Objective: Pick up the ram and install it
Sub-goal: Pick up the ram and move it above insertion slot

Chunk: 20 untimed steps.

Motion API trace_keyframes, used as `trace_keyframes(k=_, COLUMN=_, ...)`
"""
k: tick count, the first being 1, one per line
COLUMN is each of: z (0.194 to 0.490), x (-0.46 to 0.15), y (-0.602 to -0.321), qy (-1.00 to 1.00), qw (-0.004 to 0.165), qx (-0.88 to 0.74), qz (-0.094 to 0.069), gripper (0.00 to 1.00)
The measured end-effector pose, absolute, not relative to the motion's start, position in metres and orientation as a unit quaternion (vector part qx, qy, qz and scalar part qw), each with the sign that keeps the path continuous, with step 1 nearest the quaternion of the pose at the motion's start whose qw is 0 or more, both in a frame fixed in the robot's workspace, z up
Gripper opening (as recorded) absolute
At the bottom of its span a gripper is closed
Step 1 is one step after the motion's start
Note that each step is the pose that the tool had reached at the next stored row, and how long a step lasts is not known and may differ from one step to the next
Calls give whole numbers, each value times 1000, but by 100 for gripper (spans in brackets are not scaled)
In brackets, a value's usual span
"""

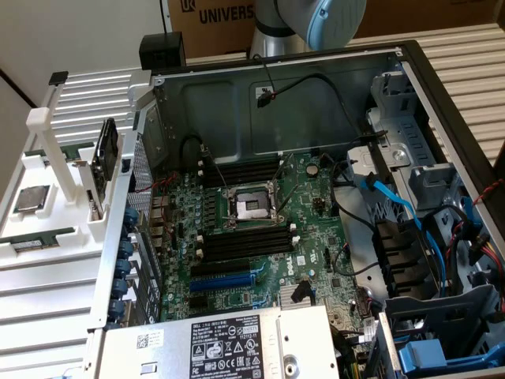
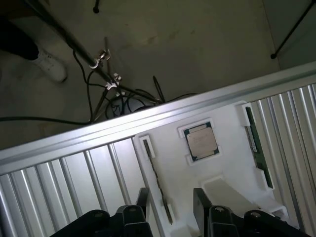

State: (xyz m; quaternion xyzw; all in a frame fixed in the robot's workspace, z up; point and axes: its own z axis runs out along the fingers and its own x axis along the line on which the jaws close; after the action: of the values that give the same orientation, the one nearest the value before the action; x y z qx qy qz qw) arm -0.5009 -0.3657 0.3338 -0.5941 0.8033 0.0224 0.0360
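We read "UNIVERS" on cardboard box (image 1: 221, 14) past computer case (image 1: 221, 103); "DELL" on power supply label (image 1: 237, 347); finer print illegible. Case lies open; motherboard (image 1: 316, 229) shows long black slots (image 1: 245, 241). White holder (image 2: 224, 163) sits on ribbed metal table (image 2: 59, 182); ram (image 2: 157, 177) stands on edge in holder groove; processor chip (image 2: 200, 140) beside it; second green stick (image 2: 257, 148) beyond. Gripper (image 2: 171, 200) jaws partly apart, well above ram, nothing held. Cables (image 2: 113, 94) tangle on floor.

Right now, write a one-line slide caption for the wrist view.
Open black hand hovers high above a thin dark edge-on ram stick in the white plastic holder, near a square silver processor chip.
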Motion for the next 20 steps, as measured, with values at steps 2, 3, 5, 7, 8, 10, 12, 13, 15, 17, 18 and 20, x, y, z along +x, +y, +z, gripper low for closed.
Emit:
trace_keyframes(k=2, z=334, x=-501, y=-366, qy=803, qw=36, qx=-594, qz=22, gripper=48)
trace_keyframes(k=3, z=334, x=-501, y=-366, qy=803, qw=36, qx=-594, qz=22, gripper=48)
trace_keyframes(k=5, z=333, x=-501, y=-366, qy=803, qw=36, qx=-594, qz=22, gripper=48)
trace_keyframes(k=7, z=333, x=-501, y=-366, qy=803, qw=36, qx=-594, qz=22, gripper=39)
trace_keyframes(k=8, z=333, x=-501, y=-366, qy=803, qw=36, qx=-594, qz=22, gripper=39)
trace_keyframes(k=10, z=333, x=-501, y=-366, qy=803, qw=36, qx=-594, qz=22, gripper=33)
trace_keyframes(k=12, z=333, x=-501, y=-366, qy=803, qw=36, qx=-594, qz=22, gripper=33)
trace_keyframes(k=13, z=333, x=-501, y=-366, qy=803, qw=36, qx=-594, qz=22, gripper=33)
trace_keyframes(k=15, z=332, x=-501, y=-366, qy=803, qw=36, qx=-594, qz=22, gripper=33)
trace_keyframes(k=17, z=330, x=-501, y=-366, qy=803, qw=36, qx=-594, qz=22, gripper=33)
trace_keyframes(k=18, z=328, x=-501, y=-366, qy=803, qw=35, qx=-594, qz=21, gripper=33)
trace_keyframes(k=20, z=324, x=-501, y=-366, qy=803, qw=35, qx=-594, qz=21, gripper=33)
